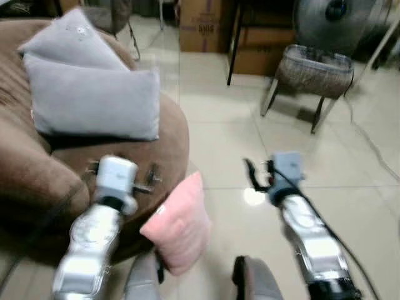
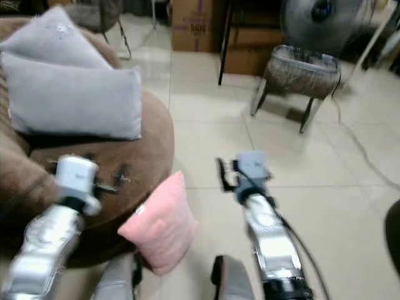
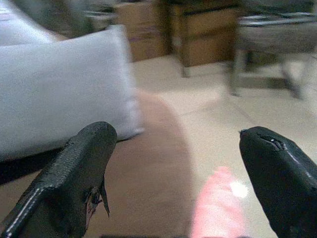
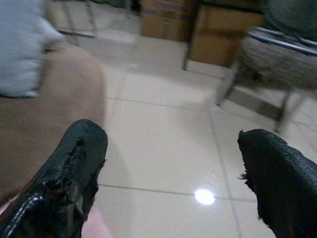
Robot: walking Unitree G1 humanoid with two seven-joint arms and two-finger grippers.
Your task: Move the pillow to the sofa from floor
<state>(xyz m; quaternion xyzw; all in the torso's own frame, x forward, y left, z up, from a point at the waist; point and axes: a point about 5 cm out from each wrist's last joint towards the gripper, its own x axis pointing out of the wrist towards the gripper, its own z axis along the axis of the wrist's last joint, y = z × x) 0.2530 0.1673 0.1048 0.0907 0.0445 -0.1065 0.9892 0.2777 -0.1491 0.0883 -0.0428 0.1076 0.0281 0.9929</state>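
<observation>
Pink pillow [image 1: 180, 226]: standing tilted on the tiled floor [image 1: 250, 144], leaning against the rounded front edge of the brown sofa [image 1: 165, 150], between the two arms and nearer the left one; not held by either gripper. Brown sofa: along the robot's left, its curved outer edge bulging toward the open floor; bare brown seat surface shows in front of the cushions. Grey pillows, two: one large grey pillow [image 1: 94, 103] lying across the seat, a second grey pillow [image 1: 72, 37] propped behind it toward the sofa's back. Left gripper [image 3: 181, 173]: raised over the sofa's front edge, jaws wide apart, holding nothing; its wrist view looks across the seat to the large grey pillow and catches the top of the pink pillow between the fingers. Right gripper [image 4: 173, 178]: over the floor to the right of the pink pillow, jaws wide apart, holding nothing; its wrist view shows the sofa's edge, bare tile and a bright light reflection. Open room: a broad stretch of bare tile runs from the sofa's edge rightward. Far edge of the floor: a wicker stool [image 1: 312, 72] on dark legs, a fan [image 1: 337, 19] behind it, cardboard boxes [image 1: 206, 25], and a cable [image 1: 369, 140] trailing across the tile.
</observation>
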